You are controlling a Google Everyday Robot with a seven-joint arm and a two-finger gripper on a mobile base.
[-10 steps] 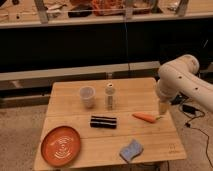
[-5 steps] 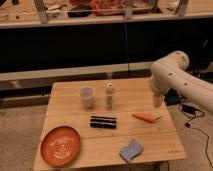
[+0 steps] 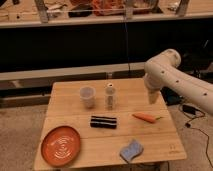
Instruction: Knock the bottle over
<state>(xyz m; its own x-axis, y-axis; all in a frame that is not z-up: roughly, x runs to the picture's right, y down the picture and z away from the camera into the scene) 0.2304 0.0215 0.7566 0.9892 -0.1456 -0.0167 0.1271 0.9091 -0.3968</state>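
Observation:
The bottle, slim and clear with a white round cap, stands upright near the middle of the wooden table, just right of a translucent whitish cup. My gripper hangs from the white arm above the table's right edge, well to the right of the bottle and about level with it. It is open and holds nothing. It touches nothing.
A black rectangular object lies in front of the bottle. A carrot lies below the gripper. An orange plate sits at the front left and a blue sponge at the front. A dark counter runs behind the table.
The arm has swung left, bringing the gripper in over the table's right edge. The bottle and the other objects have not moved.

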